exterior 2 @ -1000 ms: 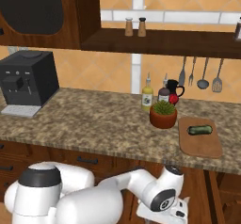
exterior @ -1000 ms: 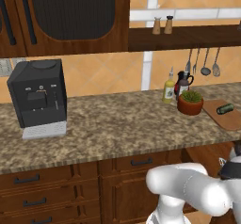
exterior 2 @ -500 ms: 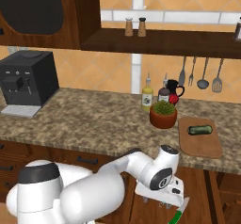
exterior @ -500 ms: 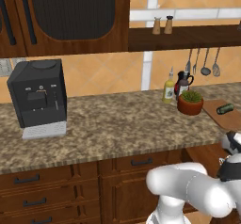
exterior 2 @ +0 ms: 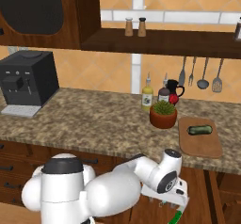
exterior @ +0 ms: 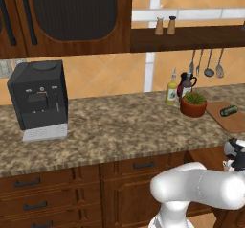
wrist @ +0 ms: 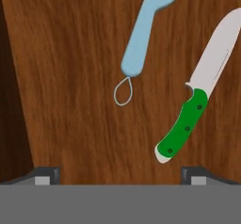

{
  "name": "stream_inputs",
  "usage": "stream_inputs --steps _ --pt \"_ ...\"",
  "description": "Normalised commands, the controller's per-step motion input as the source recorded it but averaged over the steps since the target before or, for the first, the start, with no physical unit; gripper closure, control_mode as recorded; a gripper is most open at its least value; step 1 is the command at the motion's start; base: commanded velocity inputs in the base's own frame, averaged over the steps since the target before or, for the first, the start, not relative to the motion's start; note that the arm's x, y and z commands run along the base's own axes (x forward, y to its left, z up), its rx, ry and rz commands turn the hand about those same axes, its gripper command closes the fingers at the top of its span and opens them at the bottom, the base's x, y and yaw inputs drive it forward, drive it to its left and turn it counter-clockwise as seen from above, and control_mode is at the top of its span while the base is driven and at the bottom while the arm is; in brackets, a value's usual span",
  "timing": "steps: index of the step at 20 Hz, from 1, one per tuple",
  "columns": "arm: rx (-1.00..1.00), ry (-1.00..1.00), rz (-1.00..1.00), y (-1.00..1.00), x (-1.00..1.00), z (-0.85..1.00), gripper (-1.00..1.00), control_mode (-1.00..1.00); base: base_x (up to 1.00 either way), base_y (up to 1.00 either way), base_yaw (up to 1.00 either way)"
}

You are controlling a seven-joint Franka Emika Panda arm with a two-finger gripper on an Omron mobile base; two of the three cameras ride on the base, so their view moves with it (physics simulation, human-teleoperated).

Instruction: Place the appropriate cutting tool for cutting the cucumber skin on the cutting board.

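Observation:
The cutting tool, a light blue peeler (wrist: 140,37) with a wire loop at its end, lies on the brown wooden drawer floor in the hand view. My gripper (wrist: 120,173) hangs above it, open, its tips wide apart with nothing between them. Below the counter edge the gripper (exterior 2: 170,203) hangs low, and it sits at the right edge of the left base view (exterior: 236,158). The dark green cucumber (exterior 2: 200,130) (exterior: 228,110) lies on the reddish-brown cutting board (exterior 2: 203,148) (exterior: 237,122) on the counter.
A green-handled knife (wrist: 183,129) lies right of the peeler, its handle (exterior 2: 176,217) showing under the hand. A potted plant (exterior 2: 163,115), bottles (exterior 2: 148,95) and hanging utensils (exterior 2: 202,72) stand beside the board. A black coffee machine (exterior: 38,100) sits at the counter's left.
The arm's wrist has turned and risen slightly beside the counter front. The green knife handle has come into sight under the hand in the right base view.

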Motion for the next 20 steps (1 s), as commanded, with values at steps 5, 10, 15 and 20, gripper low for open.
stream_inputs --steps 5,10,15,20 --pt "0.0 -0.13 -0.04 0.0 0.39 -0.11 -1.0 -1.0 0.0 0.0 0.0" --pt "0.0 -0.1 -0.05 0.0 0.31 -0.2 -1.0 -1.0 0.0 0.0 0.0" --pt "0.0 -0.04 -0.06 -0.02 0.18 -0.37 -1.0 -1.0 0.0 0.0 0.0" --pt "0.0 0.0 -0.05 -0.02 0.23 -0.38 -1.0 -1.0 0.0 0.0 0.0"
